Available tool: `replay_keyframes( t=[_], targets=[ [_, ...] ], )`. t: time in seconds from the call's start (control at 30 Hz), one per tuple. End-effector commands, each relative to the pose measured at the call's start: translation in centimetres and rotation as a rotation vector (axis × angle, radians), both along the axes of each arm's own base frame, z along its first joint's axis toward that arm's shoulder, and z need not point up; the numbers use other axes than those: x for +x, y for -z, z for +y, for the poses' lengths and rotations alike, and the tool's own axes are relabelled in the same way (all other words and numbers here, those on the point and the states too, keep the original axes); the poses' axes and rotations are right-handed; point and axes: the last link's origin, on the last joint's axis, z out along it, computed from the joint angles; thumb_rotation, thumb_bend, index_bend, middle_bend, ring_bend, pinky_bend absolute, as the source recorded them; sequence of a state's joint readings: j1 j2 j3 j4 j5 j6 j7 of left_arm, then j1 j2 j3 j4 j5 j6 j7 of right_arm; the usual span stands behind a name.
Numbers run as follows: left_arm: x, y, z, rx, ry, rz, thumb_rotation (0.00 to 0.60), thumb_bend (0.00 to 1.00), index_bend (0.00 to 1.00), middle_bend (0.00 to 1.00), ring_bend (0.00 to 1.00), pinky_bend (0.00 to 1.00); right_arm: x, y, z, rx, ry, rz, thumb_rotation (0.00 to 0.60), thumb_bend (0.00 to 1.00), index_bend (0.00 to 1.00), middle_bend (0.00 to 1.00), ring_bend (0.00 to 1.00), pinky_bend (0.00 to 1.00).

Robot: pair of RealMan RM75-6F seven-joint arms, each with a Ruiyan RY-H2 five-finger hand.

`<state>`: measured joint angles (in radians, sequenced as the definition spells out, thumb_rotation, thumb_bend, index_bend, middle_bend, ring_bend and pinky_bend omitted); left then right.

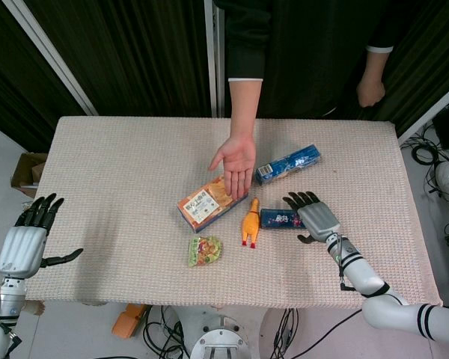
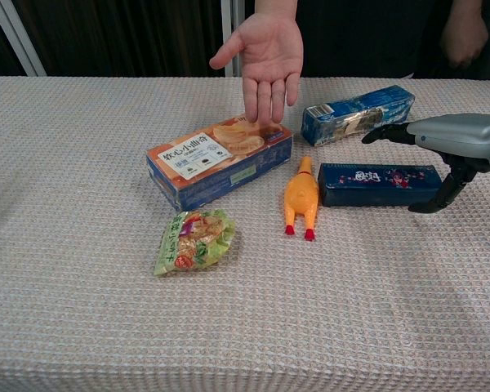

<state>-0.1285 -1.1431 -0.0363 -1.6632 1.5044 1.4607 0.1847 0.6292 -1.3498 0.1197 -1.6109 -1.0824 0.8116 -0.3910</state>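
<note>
Working left to right: left robot hand (image 1: 26, 239), silver with black fingers, hangs beyond the table's left edge, fingers spread, holding nothing; only the head view shows it. On the cloth lie a green flat snack packet (image 2: 193, 240), an orange-and-blue cardboard biscuit box (image 2: 216, 160), a yellow rubber chicken toy (image 2: 300, 197) and a dark blue narrow box with pink print (image 2: 380, 184); behind that, a light blue long carton (image 2: 357, 114). A person's bare hand (image 2: 265, 51) rests palm-up, fingertips over the biscuit box's far end.

Right robot hand (image 1: 314, 215) hovers at the right end of the dark blue narrow box, fingers extended above it, thumb dropped beside the end face. Nothing is grasped; contact with the box probably absent, though the chest view is unclear here.

Judgement for the grasp: lower the palm squarely over the box's long axis, thumb on the near long side and fingers on the far side, and close slowly so it does not skid into the chicken toy just beside it. Keep clear of the carton behind.

Surface: beige woven tablecloth (image 1: 120, 179), textured, likely good friction. Room: dark curtains behind, cables and a cardboard box on the floor.
</note>
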Motion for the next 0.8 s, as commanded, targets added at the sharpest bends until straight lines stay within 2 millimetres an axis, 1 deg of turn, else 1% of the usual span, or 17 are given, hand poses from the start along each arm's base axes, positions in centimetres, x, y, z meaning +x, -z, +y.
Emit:
replay_keyframes(
  t=[0.03,0.4,0.57,0.63,0.7,0.73,0.77,0.8],
  targets=[
    [0.0,0.0,0.0,0.001,0.001,-0.002,0.325,0.01,0.06,0.04,0.04,0.21,0.0,0.0,0.0,-0.001,-0.001,0.0,0.6,0.14,0.0,0.0,0.0,0.0],
    [0.1,-0.1,0.2,0.004,0.003,0.0,0.322,0.01,0.06,0.04,0.04,0.21,0.1,0.2,-0.3,-0.006,-0.012,0.003,0.6,0.15,0.0,0.0,0.0,0.0],
    [0.1,0.0,0.4,-0.003,0.0,0.0,0.327,0.01,0.06,0.04,0.04,0.21,0.0,1.0,-0.4,0.005,-0.011,0.015,0.6,0.15,0.0,0.08,0.0,0.0],
    [0.0,0.1,0.4,-0.008,-0.003,0.0,0.328,0.01,0.06,0.04,0.04,0.21,0.0,1.3,-0.4,0.009,-0.012,0.021,0.6,0.15,0.0,0.09,0.0,0.01],
    [-0.1,0.2,0.3,-0.012,-0.006,0.0,0.326,0.01,0.06,0.04,0.04,0.21,0.0,1.6,-0.4,0.015,-0.009,0.028,0.6,0.16,0.0,0.13,0.01,0.07],
    [-0.2,0.2,0.3,-0.012,-0.007,-0.001,0.325,0.01,0.06,0.04,0.04,0.21,0.0,1.7,-0.5,0.016,-0.009,0.033,0.6,0.17,0.0,0.15,0.03,0.12],
    [-0.2,0.2,0.3,-0.01,-0.008,-0.002,0.324,0.01,0.06,0.04,0.04,0.21,0.0,1.9,-0.5,0.012,-0.011,0.038,0.6,0.18,0.02,0.19,0.07,0.17],
    [-0.2,0.2,0.3,-0.009,-0.008,-0.004,0.325,0.01,0.06,0.04,0.04,0.21,0.1,2.0,-0.5,0.004,-0.013,0.038,0.6,0.18,0.07,0.23,0.12,0.22]
  ],
)
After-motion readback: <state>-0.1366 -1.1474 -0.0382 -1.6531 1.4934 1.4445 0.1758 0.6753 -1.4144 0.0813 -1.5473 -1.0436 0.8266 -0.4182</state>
